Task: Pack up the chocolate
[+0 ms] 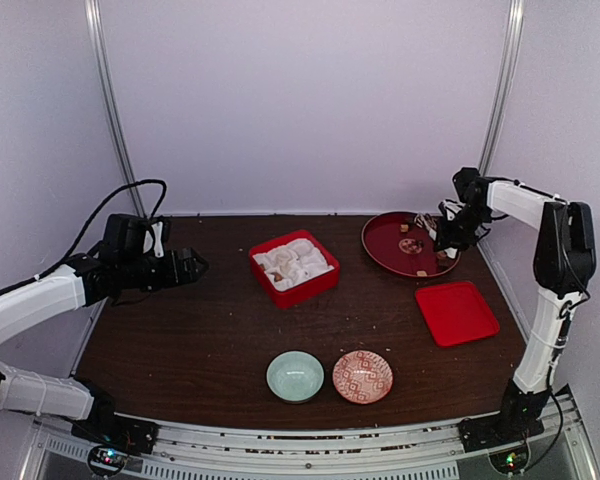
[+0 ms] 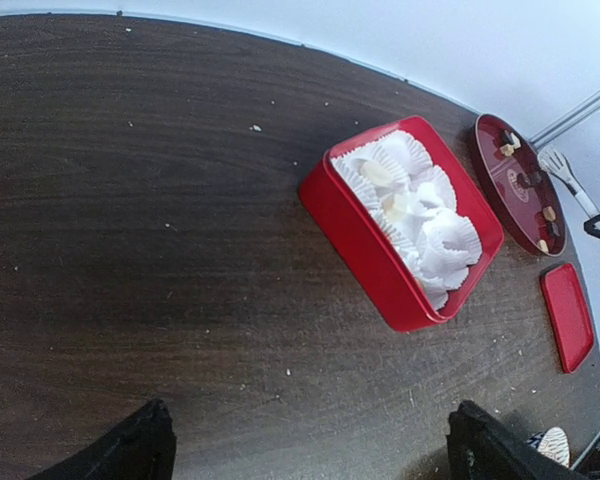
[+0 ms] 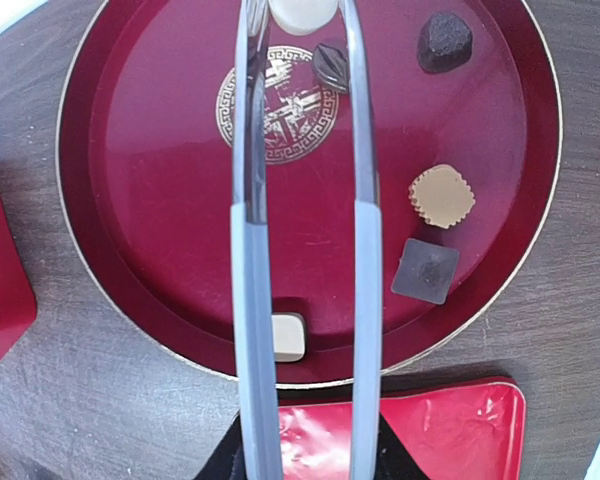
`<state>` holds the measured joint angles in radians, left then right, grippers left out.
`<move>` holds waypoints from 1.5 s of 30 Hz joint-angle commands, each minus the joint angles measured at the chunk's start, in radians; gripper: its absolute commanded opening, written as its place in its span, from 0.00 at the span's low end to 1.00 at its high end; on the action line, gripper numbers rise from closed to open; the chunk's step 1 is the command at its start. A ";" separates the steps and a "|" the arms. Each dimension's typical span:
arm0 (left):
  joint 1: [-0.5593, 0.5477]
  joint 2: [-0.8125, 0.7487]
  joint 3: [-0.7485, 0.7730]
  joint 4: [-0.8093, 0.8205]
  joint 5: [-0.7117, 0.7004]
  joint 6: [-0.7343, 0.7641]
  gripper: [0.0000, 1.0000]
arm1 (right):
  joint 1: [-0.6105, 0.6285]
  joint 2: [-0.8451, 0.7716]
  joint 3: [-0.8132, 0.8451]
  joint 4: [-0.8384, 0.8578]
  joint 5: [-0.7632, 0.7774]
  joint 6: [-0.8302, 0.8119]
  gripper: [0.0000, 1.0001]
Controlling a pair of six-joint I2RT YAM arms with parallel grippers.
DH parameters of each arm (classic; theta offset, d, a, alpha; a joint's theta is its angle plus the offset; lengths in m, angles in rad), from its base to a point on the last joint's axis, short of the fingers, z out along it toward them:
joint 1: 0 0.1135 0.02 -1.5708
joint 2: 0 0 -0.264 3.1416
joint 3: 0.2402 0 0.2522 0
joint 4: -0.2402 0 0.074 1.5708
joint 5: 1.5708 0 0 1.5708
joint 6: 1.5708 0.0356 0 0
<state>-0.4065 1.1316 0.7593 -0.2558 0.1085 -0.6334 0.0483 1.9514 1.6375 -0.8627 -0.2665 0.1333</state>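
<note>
Several chocolate pieces lie on a round dark-red plate (image 3: 160, 200): a dark round one (image 3: 444, 40), a tan scalloped one (image 3: 442, 195), a brown square (image 3: 425, 270), a whitish cube (image 3: 288, 336) and a dark striped one (image 3: 331, 67). My right gripper (image 3: 305, 455) is shut on slim silver tongs (image 3: 365, 250) held over the plate (image 1: 385, 240). A whitish round piece (image 3: 300, 10) sits between the tong tips; whether it is pinched is unclear. My left gripper (image 1: 190, 266) hangs open and empty left of the red box (image 1: 315, 285). White paper cups (image 2: 420, 205) fill the box, and one cup holds a tan piece (image 2: 377, 172).
A flat red lid (image 1: 456, 312) lies in front of the plate on the right. A pale green bowl (image 1: 295, 376) and a red patterned bowl (image 1: 362, 376) stand side by side near the front edge. Walls close in the table at the back and sides.
</note>
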 commanded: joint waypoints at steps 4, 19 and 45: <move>0.005 0.001 0.016 0.043 0.016 0.003 0.98 | 0.023 -0.031 -0.027 0.035 -0.045 -0.011 0.18; 0.006 -0.006 0.009 0.046 0.020 -0.001 0.98 | 0.105 0.004 -0.116 0.069 -0.048 -0.025 0.21; 0.006 -0.002 0.008 0.047 0.014 0.000 0.98 | 0.115 0.055 -0.060 0.041 -0.025 -0.034 0.29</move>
<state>-0.4065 1.1316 0.7593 -0.2546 0.1169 -0.6338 0.1532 1.9957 1.5387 -0.8192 -0.3069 0.1032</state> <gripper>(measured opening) 0.976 0.307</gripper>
